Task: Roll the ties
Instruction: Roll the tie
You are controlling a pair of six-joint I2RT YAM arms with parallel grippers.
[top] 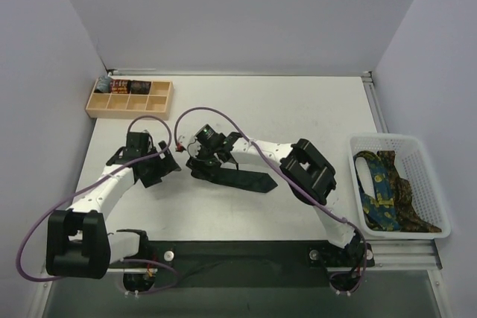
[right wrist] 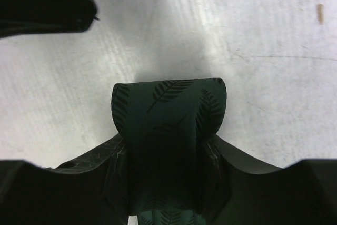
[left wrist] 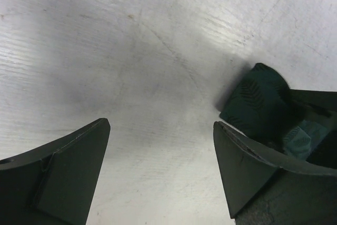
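A dark green tie (top: 240, 179) with a faint leaf print lies on the white table, its pointed tip toward the right. My right gripper (top: 200, 160) is shut on its folded left end; the right wrist view shows the fold (right wrist: 168, 125) clamped between the fingers. My left gripper (top: 168, 161) is open and empty just left of that fold; the green fold (left wrist: 258, 104) shows beside its right finger (left wrist: 247, 167). Blue-and-yellow (top: 376, 191) and brown patterned (top: 406, 197) ties lie in the basket.
A white plastic basket (top: 428, 156) stands at the right edge of the table. A wooden compartment tray (top: 128, 98) with small dark rolls sits at the back left. Purple cables (top: 201, 113) loop above both arms.
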